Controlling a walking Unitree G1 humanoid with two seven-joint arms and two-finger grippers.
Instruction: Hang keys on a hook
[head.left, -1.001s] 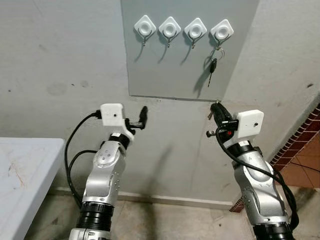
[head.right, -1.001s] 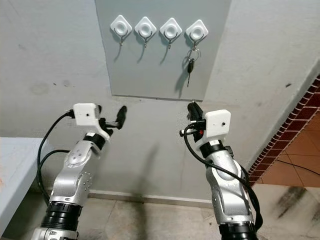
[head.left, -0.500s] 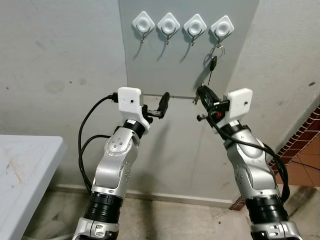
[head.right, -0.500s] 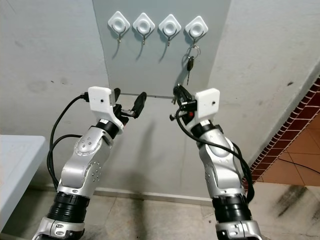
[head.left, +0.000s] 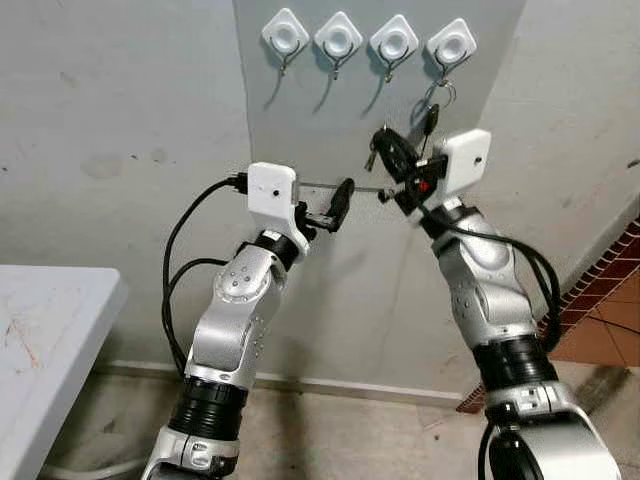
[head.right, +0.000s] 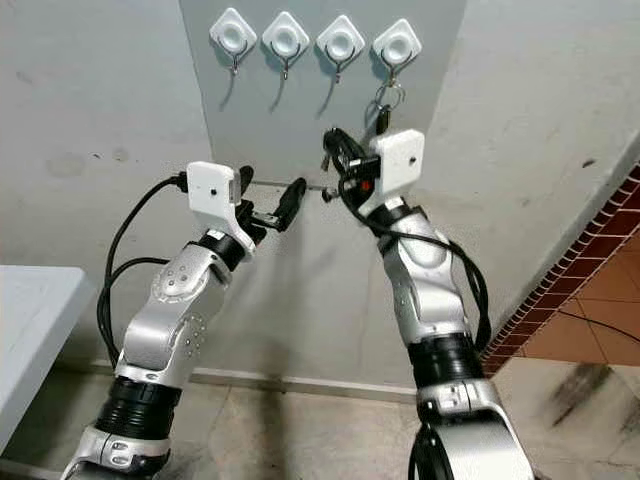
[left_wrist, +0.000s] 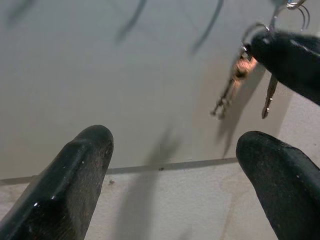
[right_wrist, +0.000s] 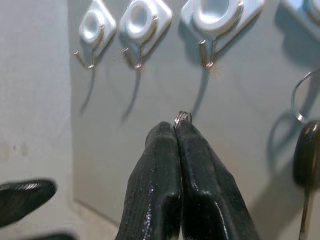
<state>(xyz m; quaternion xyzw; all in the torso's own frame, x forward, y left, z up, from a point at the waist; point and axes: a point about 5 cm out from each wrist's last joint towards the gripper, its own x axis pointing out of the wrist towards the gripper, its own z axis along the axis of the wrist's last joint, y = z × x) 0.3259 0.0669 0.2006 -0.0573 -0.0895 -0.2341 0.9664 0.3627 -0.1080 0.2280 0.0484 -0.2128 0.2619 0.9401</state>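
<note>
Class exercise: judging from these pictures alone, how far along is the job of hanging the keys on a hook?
Done: one key set already hangs from the rightmost hook. In hand: the right pincer is shut on a key ring, with keys dangling below it, raised beneath the third hook. The left pincer is open nearby. Left: slipping the ring over a hook and letting go; three hooks remain bare.

Silver arms, white wrist cameras, black cables

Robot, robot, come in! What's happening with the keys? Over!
Right tool shut on key ring, raised just below third hook. Left tool open, empty. Fourth hook already holds a car key.
</note>
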